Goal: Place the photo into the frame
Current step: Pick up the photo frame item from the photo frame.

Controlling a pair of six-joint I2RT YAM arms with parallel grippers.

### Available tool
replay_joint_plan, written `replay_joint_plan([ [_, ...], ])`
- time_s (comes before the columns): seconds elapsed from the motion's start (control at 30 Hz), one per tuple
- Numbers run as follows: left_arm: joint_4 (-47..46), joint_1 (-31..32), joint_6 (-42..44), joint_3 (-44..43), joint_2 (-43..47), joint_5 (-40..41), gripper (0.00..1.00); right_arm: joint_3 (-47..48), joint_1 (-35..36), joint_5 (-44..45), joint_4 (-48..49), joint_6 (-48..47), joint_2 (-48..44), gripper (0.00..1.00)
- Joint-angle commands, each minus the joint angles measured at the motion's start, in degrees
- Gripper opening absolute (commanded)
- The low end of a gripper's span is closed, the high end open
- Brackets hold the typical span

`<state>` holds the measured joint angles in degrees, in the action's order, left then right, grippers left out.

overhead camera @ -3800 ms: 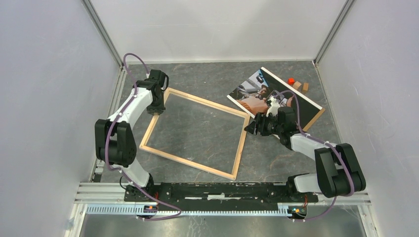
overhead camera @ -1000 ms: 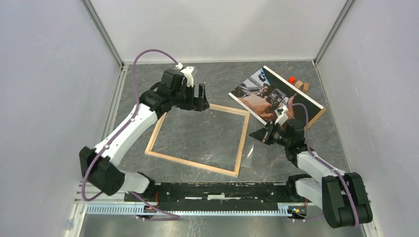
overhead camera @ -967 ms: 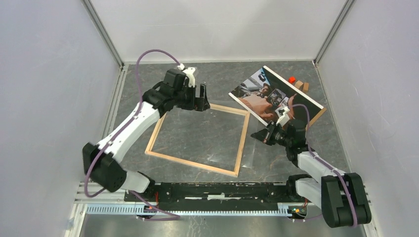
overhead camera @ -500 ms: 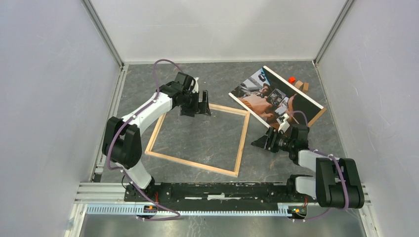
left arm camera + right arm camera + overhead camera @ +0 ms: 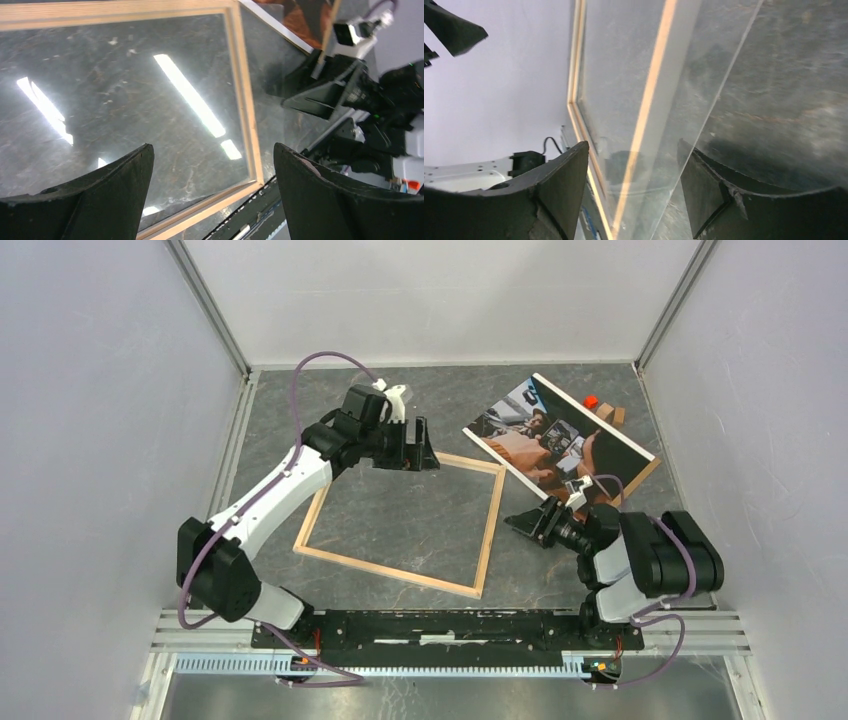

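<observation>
Remotely, I see the left claw hanging over the far rail of the frame, its black fingers spread wide with nothing between them. The frame lies flat at the middle of the dark, marbled stone-look worktop, a rectangle of thin pale wood rails. Strip-light reflections streak the glossy surface inside it in the left wrist view. From the right wrist, a clear pane lies across the frame's right rail, its straight edge reaching out over the worktop. The right claw sits low just beside that rail, fingers apart, gripping nothing. The photo rests well outside the frame at the far right, a glossy print with a thin white border in dark, orange and skin tones. It lies on a brown backing board, of which only a corner shows. A small red piece and two wooden blocks sit behind it.

Against the earliest picture, the left claw has left the frame's far left corner for the middle of the far rail, and the frame has turned slightly. A second ago the right claw was pinched shut near the pane; its arm has since folded back toward its base.
</observation>
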<state>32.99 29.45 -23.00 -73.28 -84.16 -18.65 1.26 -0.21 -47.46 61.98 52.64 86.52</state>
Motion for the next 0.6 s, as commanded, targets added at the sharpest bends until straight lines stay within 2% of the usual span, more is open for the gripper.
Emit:
replay_joint_plan([
  [0.0,-2.9,4.2,-1.3,0.1,3.2,-1.4,0.95,-1.0,3.7,2.7,24.2,12.8,6.6,0.67],
  [0.1,-3.2,5.6,-0.4,0.4,4.7,-0.3,0.95,-3.8,4.9,4.5,38.6,19.7,13.4,0.61],
  [0.23,-3.9,6.7,0.8,1.4,5.8,2.6,0.95,-4.2,5.7,5.6,48.8,25.3,20.5,0.6],
  [0.37,-3.1,7.8,1.8,1.3,5.8,4.9,0.94,-3.9,6.3,6.6,42.0,20.7,21.0,0.62],
  [0.57,-2.8,8.4,2.5,1.3,7.1,7.4,0.94,-1.8,6.4,7.2,33.4,16.4,20.0,0.51],
])
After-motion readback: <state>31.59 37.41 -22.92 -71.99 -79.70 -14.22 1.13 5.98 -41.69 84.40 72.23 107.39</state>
